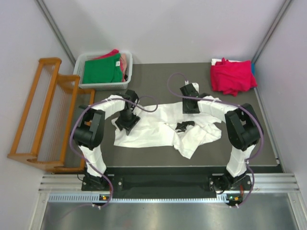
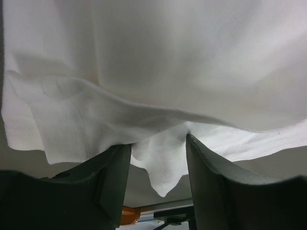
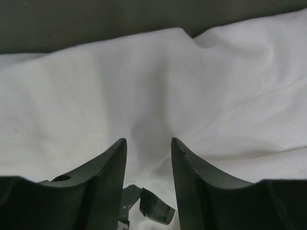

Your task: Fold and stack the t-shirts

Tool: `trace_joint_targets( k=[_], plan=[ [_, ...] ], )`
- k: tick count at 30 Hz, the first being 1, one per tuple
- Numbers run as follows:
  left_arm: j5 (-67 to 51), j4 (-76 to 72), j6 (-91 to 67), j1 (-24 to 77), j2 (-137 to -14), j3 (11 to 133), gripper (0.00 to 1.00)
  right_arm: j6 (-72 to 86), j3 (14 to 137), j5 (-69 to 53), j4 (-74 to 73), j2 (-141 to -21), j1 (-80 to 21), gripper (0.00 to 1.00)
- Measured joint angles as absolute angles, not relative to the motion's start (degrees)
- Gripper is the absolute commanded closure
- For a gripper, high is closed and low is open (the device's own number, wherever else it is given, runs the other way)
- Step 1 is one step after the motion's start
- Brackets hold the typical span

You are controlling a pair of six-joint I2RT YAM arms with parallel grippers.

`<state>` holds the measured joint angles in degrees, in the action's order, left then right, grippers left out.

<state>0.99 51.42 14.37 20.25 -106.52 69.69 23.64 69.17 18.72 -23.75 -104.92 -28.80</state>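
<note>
A white t-shirt lies spread and rumpled across the middle of the dark table. My left gripper stands over its left part. In the left wrist view the left gripper has its jaws apart, and a loose point of white cloth hangs in the gap. My right gripper is over the shirt's upper right part. Seen from the right wrist, the right gripper is open, its tips against a soft crease of the white shirt. A green t-shirt and a red one lie in the basket. More red t-shirts are heaped at the far right.
The white slatted basket sits at the far left of the table. The orange wooden rack stands off the table's left side. A dark print shows on the white shirt just near of the right gripper.
</note>
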Motion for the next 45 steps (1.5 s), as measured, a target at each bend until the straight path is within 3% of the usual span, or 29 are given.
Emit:
trace_joint_targets(
  k=[14, 25, 34, 40, 45],
  plan=[
    [-0.8, 52.0, 13.8, 9.4, -114.0, 81.2, 0.44, 24.3, 72.9, 15.1, -23.2, -109.4, -21.7, 0.58],
    [-0.3, 50.9, 13.9, 8.0, -116.9, 85.8, 0.44, 24.3, 75.6, 14.3, -23.7, -112.0, -21.2, 0.58],
    [-0.3, 48.6, 14.7, 6.6, -119.2, 90.0, 0.44, 23.6, 85.4, 14.8, -24.5, -117.8, -17.1, 0.58],
    [-0.4, 47.7, 14.9, 5.7, -118.9, 90.0, 0.44, 23.4, 86.2, 15.6, -24.4, -116.3, -15.4, 0.56],
    [-1.7, 48.3, 14.9, 5.7, -114.3, 87.8, 0.44, 22.5, 80.2, 18.2, -25.1, -108.2, -18.9, 0.54]
  ],
)
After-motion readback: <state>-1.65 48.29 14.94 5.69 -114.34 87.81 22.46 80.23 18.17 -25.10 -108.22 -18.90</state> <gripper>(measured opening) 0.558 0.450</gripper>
